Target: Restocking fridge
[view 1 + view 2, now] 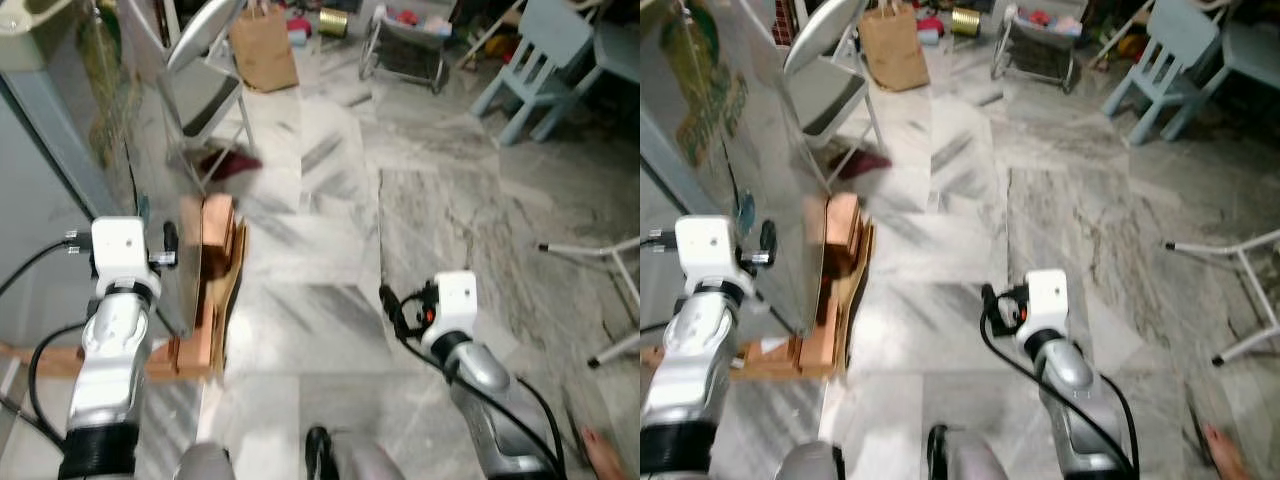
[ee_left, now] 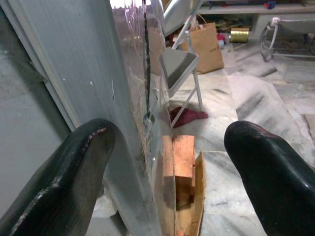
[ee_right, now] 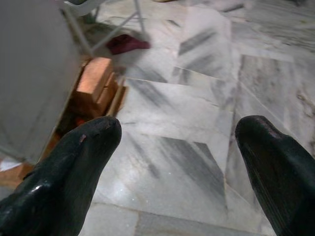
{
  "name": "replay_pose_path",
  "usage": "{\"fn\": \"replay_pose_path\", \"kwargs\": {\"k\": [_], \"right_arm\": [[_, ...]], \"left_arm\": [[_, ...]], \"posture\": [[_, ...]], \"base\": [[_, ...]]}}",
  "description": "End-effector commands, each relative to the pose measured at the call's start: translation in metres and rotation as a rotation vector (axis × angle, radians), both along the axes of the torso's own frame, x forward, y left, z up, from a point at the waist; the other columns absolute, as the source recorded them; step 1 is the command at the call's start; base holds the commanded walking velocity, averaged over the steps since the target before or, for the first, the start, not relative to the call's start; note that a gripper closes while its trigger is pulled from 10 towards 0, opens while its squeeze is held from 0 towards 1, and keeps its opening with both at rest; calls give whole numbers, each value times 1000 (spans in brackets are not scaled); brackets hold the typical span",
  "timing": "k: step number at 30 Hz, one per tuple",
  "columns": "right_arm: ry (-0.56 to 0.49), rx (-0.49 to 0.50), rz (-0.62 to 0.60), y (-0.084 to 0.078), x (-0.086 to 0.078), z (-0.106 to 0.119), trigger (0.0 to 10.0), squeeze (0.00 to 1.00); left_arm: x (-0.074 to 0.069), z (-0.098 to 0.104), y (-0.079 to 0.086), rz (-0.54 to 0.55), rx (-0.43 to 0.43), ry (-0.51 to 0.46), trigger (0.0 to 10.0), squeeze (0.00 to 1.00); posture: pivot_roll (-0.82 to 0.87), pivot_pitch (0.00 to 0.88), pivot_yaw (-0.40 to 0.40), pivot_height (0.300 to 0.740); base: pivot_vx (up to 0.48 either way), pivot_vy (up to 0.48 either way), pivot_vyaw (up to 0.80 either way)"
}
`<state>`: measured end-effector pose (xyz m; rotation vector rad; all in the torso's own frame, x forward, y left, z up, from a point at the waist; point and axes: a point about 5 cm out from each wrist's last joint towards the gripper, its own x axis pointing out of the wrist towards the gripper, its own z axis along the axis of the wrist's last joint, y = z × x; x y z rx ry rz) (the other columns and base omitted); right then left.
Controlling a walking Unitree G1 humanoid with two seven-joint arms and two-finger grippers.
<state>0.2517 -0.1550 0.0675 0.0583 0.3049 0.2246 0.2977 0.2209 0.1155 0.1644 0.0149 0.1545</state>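
The fridge point(image 1: 60, 180) is a tall grey cabinet wrapped in clear plastic, standing at my left on wooden blocks point(image 1: 215, 270). My left gripper point(image 2: 167, 135) is open and held up at the fridge's front corner, whose edge runs between its two spread fingers. Seen from the head camera, the left gripper point(image 1: 170, 245) is close against the fridge side. My right gripper point(image 3: 179, 127) is open and holds nothing, hanging over the marble floor point(image 1: 330, 330) to the right of the fridge, and it also appears as the right gripper point(image 1: 395, 310) at lower centre.
A grey folding chair point(image 1: 200, 90) stands just beyond the fridge, with a red cloth point(image 1: 230, 162) under it and a brown paper bag point(image 1: 263, 50) behind. A blue child's chair point(image 1: 540, 60) and white frame legs point(image 1: 600, 250) are at right. A person's foot point(image 1: 600, 450) is at lower right.
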Motion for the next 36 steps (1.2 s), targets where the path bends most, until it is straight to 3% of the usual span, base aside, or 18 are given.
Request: {"fn": "replay_pose_path", "kwargs": {"k": [1,9,14,19,23,30,36], "right_arm": [[-1,-13,-11,-9,-4,3,10000,0],[24,-35,-16,-21,-15,1,10000,0],[42,-30,-8,-22,-18,-1,10000,0],[65,-1,29,-16,-19,-3,10000,0],[66,0,35,-15,-19,-3,10000,0],[68,-9,38,-18,-19,-2,10000,0],[104,-30,26,-28,-24,-7,10000,0]], "left_arm": [[10,6,10,24,25,-3,10000,0],[17,9,21,73,31,-5,10000,0],[14,5,27,114,52,13,10000,0],[3,-2,22,122,51,24,10000,0],[3,-4,19,114,36,24,10000,0],[32,12,5,17,12,-35,10000,0],[44,22,-4,-33,17,-54,10000,0]], "posture": [[57,166,-144,740],[41,169,-141,740],[46,172,-136,740],[55,175,-135,740],[58,177,-138,740],[42,172,-140,740],[40,172,-142,740]], "base": [[0,0,0],[0,0,0],[0,0,0],[0,0,0],[0,0,0],[0,0,0],[0,0,0]]}}
